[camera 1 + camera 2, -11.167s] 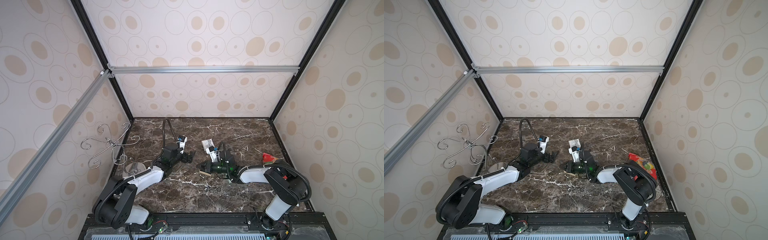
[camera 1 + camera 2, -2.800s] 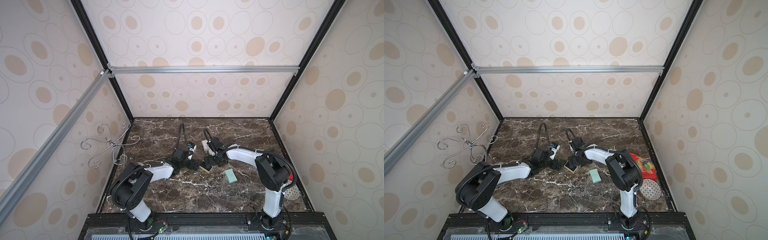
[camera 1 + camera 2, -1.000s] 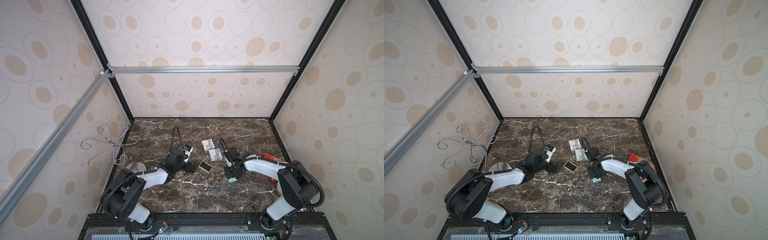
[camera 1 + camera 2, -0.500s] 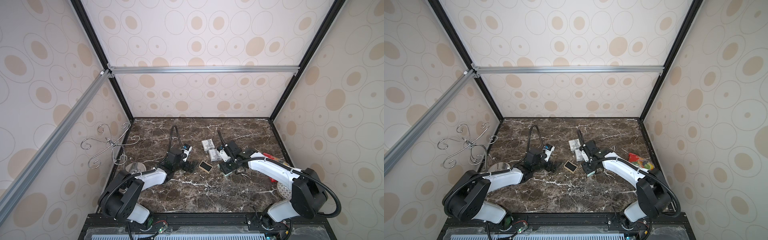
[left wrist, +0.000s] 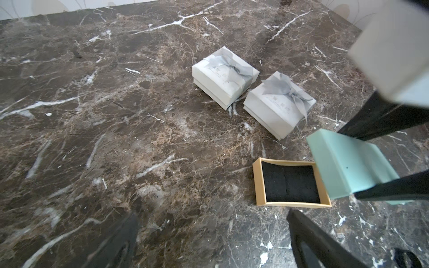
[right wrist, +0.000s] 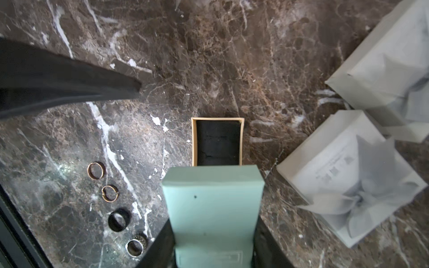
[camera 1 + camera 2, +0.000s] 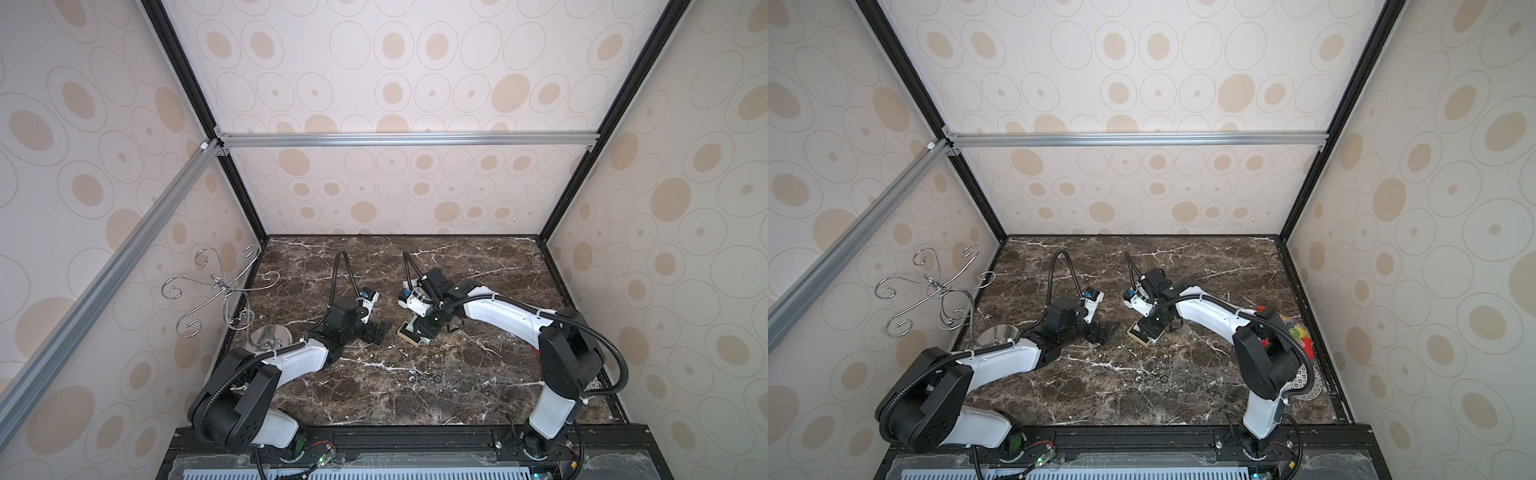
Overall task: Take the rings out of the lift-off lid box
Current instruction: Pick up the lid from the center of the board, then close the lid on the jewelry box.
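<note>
Rings (image 7: 424, 379), tiny metal hoops, lie in a row on the veined brown marble counter (image 7: 478, 395) in a top view, apart from the square tan cardboard box (image 7: 405, 333). Left wrist: left jaws spread wide. Right wrist: right jaws clench the smooth mint cardboard lid (image 6: 212, 204).

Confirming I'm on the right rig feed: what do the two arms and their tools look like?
Left arm and right arm: white shells, black joints and bases. A black ribbed cable loops off each wrist. Left tool and right tool: flat black fingers, beside white camera blocks with blue marks.
</note>
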You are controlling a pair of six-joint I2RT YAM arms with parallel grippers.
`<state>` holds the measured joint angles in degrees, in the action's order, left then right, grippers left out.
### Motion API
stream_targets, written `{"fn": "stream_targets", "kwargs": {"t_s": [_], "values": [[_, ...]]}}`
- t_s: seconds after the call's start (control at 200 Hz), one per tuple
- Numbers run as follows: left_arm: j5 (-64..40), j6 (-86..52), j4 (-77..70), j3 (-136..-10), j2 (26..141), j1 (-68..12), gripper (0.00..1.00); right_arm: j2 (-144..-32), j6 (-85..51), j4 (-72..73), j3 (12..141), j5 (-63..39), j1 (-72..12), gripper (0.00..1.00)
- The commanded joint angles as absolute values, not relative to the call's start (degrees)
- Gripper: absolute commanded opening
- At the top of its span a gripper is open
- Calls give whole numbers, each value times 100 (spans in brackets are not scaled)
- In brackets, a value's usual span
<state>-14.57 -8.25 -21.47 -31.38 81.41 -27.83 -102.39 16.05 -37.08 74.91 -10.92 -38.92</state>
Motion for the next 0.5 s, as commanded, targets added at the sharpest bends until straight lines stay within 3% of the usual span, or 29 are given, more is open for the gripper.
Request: {"fn": "stream_targets", "kwargs": {"t_s": [0.0, 0.495], "values": [[-1564, -714, -2092, -3150, 8130, -2725, 100, -10393, 2115, -3885, 7748, -1240, -3971, 42], [-1719, -720, -2110, -3207, 8268, -2695, 100, -11248, 1612, -3939, 8333, -556, -4203, 43]]}}
